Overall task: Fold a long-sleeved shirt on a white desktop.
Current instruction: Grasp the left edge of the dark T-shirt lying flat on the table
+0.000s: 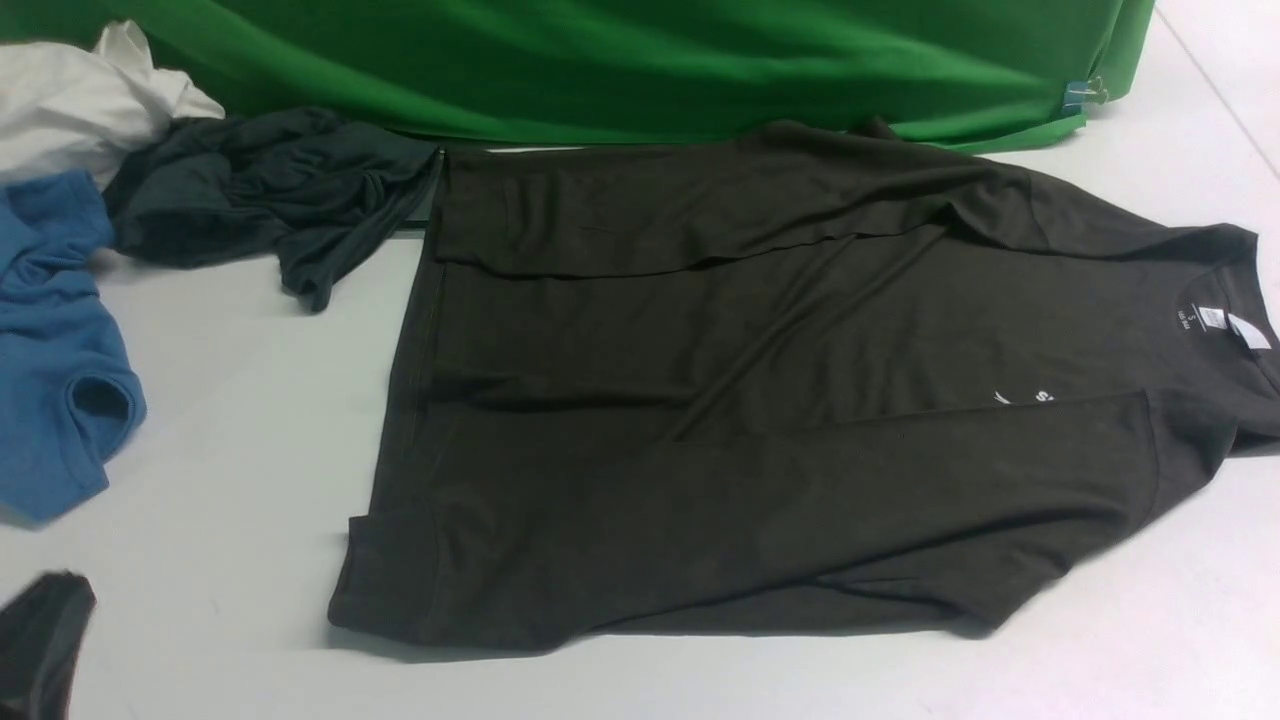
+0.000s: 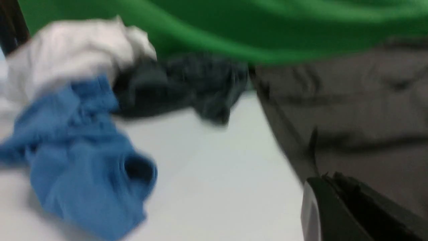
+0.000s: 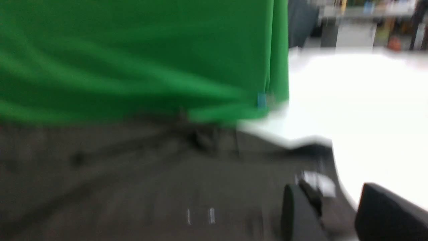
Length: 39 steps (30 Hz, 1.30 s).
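Note:
The long-sleeved shirt [image 1: 760,420], very dark olive-black, lies flat across the white desktop [image 1: 230,400]. Its hem is at the left and its collar with the white neck label [image 1: 1245,330] at the right. Both sleeves are folded in over the body. My left gripper [image 1: 55,600] sits at the near left corner, off the shirt. In the blurred left wrist view the left gripper [image 2: 326,179] is shut and empty beside the shirt's hem [image 2: 361,110]. In the right wrist view my right gripper [image 3: 329,194] hangs open above the collar and label [image 3: 319,182], holding nothing.
A blue shirt [image 1: 50,350], a smaller dark teal-grey garment [image 1: 270,190] and a white cloth [image 1: 80,100] are heaped at the far left. A green cloth backdrop [image 1: 640,60] runs along the back, its corner clipped [image 1: 1085,95] at the right.

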Each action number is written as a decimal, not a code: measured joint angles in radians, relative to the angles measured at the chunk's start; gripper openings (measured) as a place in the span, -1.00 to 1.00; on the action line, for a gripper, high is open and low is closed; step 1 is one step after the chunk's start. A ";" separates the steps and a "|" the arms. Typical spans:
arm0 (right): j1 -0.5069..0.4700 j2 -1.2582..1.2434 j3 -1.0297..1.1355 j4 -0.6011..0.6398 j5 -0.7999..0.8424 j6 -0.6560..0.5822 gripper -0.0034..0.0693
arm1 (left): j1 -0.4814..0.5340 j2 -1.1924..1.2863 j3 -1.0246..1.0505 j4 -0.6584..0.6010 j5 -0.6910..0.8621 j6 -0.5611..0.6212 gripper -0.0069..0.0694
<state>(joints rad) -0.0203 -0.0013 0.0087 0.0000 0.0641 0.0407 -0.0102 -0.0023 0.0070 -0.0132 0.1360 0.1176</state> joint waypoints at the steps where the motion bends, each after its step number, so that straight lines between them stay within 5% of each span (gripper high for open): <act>1: 0.000 0.000 0.000 0.000 -0.048 0.018 -0.24 | 0.000 0.000 0.000 -0.006 -0.042 0.000 -0.76; 7: 0.000 0.000 0.000 0.000 -0.241 0.248 -0.25 | 0.000 0.000 0.000 -0.015 -0.298 0.000 -0.76; 12: 0.000 0.000 0.000 0.000 -0.345 0.299 -0.24 | 0.000 0.000 0.000 -0.026 -0.379 -0.011 -0.76; 18: 0.000 0.006 -0.051 0.000 -0.490 0.368 -0.24 | 0.000 0.008 -0.032 -0.114 -0.708 -0.249 -0.76; 26: 0.000 0.254 -0.476 0.000 -0.317 0.359 -0.24 | 0.000 0.233 -0.448 -0.141 -0.425 -0.303 -0.76; 34: 0.000 0.662 -0.871 0.000 0.151 0.260 -0.24 | 0.000 0.670 -0.930 -0.091 0.244 -0.214 -0.76; 39: 0.005 0.797 -0.883 0.000 0.307 0.195 -0.24 | 0.000 0.829 -0.990 -0.081 0.280 -0.148 -0.76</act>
<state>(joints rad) -0.0155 0.7960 -0.8747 0.0000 0.3714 0.2357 -0.0102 0.8264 -0.9827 -0.0945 0.4162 -0.0307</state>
